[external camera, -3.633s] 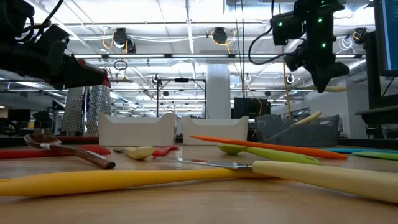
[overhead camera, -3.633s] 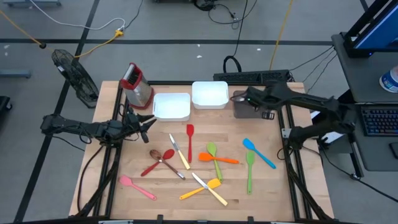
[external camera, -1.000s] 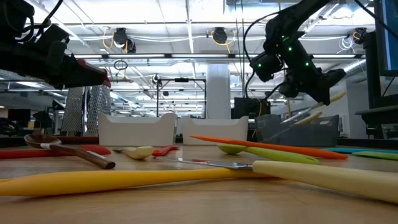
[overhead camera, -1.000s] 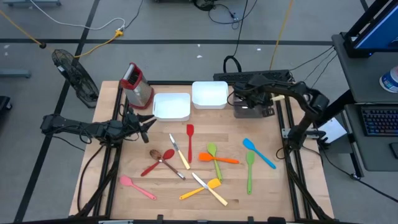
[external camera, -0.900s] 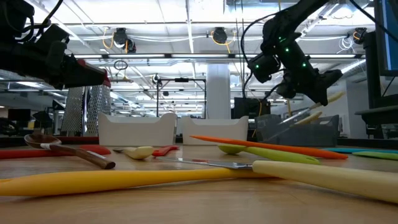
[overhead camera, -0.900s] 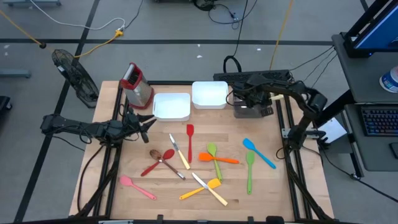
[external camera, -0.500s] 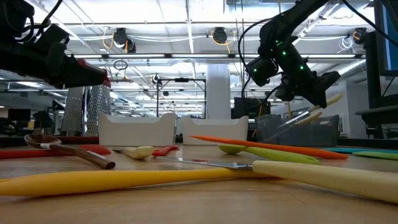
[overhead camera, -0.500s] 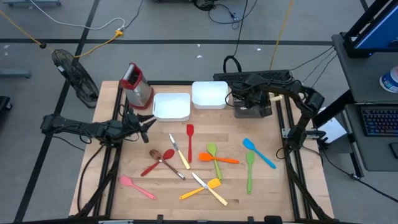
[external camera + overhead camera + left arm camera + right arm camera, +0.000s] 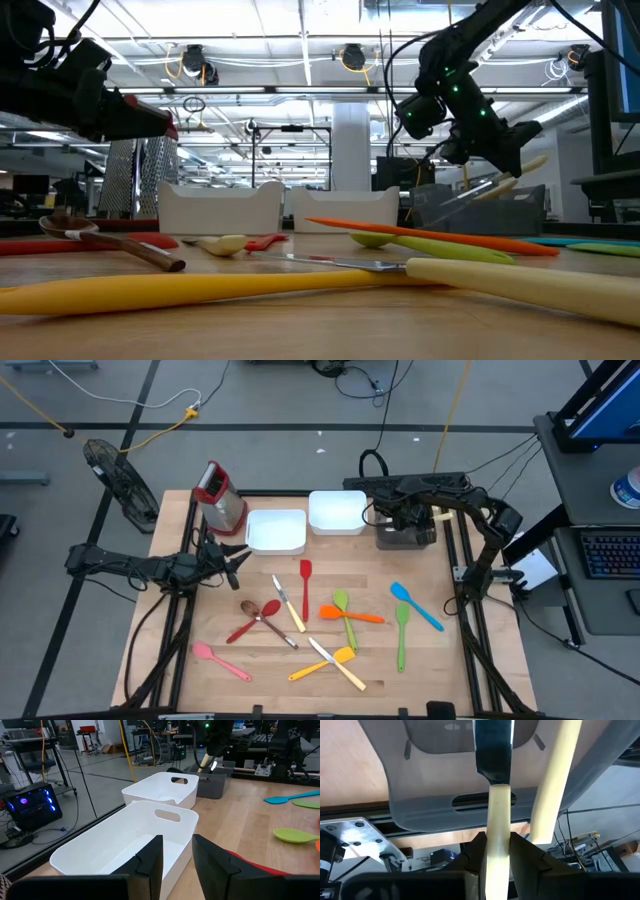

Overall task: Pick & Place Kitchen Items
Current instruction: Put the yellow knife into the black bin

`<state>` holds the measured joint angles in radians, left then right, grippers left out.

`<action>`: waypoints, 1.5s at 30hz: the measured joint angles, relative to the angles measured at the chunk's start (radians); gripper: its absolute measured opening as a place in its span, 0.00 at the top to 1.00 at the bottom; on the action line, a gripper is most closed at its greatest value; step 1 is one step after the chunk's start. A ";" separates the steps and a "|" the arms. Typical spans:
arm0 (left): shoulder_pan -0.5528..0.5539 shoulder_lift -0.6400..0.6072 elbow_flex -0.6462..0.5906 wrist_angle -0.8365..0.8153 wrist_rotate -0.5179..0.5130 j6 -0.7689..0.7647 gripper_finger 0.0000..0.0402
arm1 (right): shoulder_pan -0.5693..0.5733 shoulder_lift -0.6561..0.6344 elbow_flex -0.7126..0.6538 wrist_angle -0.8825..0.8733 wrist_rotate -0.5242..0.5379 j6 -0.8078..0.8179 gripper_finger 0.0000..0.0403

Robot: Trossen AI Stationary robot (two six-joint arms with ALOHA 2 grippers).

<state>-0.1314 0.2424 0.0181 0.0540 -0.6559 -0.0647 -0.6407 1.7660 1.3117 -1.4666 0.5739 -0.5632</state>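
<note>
Motion at the upper right of the high view: the right gripper has swung in over the dark bin, fingers still clamped on a pale-handled knife, so release looks near; left gripper waits mid-left, fingers slightly apart, holding nothing, over the worktop

Landmark = near white tray, at table's back edge. 2nd tray just right of it, dark bin right again. Metal box just left of tray. Utensils spread in front of the tray: knife nearest, spoon front-left, spatula far right.
</note>
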 joint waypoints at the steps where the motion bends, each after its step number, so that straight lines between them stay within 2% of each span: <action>1: 0.000 0.000 0.000 0.000 0.000 0.000 0.74 | -0.001 0.000 0.000 0.000 0.000 0.006 0.87; 7: 0.000 0.000 0.000 0.000 0.000 0.000 0.74 | -0.007 0.000 0.000 -0.001 0.000 0.046 0.87; 23: 0.000 0.000 0.000 0.000 0.000 0.000 0.74 | 0.027 0.000 0.000 0.027 0.002 0.026 0.87; 33: 0.000 0.000 0.000 0.000 0.000 0.000 0.74 | 0.027 0.000 0.000 0.083 0.000 0.025 0.79; 45: 0.000 0.000 0.000 0.001 0.002 0.000 0.74 | 0.027 0.000 0.000 0.089 0.001 0.061 0.83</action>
<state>-0.1314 0.2421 0.0181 0.0547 -0.6544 -0.0643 -0.6136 1.7660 1.3113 -1.3777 0.5747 -0.5022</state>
